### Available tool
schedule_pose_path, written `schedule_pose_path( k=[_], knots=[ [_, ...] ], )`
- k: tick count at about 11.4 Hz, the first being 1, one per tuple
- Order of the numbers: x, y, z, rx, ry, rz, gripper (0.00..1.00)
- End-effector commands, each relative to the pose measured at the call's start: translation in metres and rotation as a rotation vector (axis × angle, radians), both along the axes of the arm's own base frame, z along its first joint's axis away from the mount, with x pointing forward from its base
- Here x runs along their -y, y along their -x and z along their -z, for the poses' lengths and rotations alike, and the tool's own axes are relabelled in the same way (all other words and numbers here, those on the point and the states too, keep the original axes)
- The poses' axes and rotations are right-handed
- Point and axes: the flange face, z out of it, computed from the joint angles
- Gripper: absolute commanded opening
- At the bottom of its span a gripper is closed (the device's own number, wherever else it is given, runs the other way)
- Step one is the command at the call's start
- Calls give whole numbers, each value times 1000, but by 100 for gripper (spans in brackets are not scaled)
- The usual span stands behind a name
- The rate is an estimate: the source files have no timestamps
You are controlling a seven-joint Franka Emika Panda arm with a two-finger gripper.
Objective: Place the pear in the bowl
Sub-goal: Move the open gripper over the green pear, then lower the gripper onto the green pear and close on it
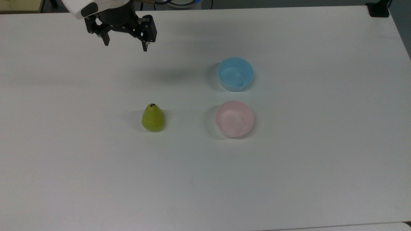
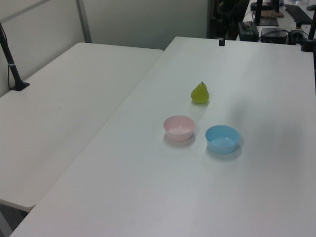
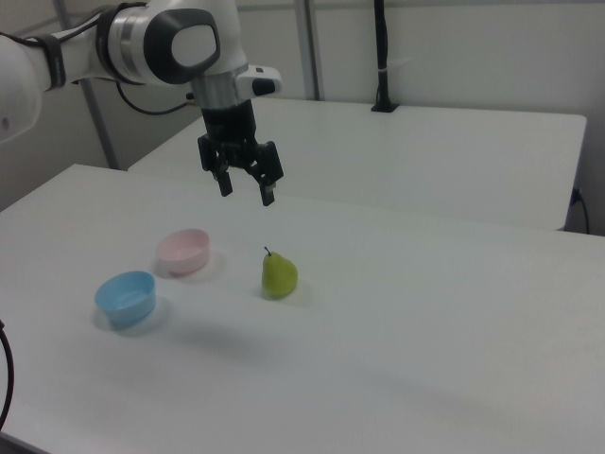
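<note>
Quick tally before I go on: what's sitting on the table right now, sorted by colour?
Yellow-green: 1, the pear
Pale pink: 1, the pink bowl
Light blue: 1, the blue bowl
Total: 3 things on the table. The gripper hangs open above it, holding nothing.

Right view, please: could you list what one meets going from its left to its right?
Blue bowl → pink bowl → tool → pear.
</note>
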Motion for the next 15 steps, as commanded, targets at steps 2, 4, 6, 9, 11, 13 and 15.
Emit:
schedule_pose_path(
  k=[2, 4, 6, 9, 11, 13, 15],
  knots=[
    [-26, -5, 26, -45, -8, -40, 100],
    [-37, -24, 50, -15, 6, -71, 100],
    [-39, -48, 96, 1, 27, -83, 100],
    [-45, -68, 160, -22, 57, -135, 100],
    [-49, -78, 197, -20, 71, -149, 100],
    [-48, -85, 220, 0, 80, -148, 100],
    [-50, -87, 231, -1, 89, -149, 99]
  ],
)
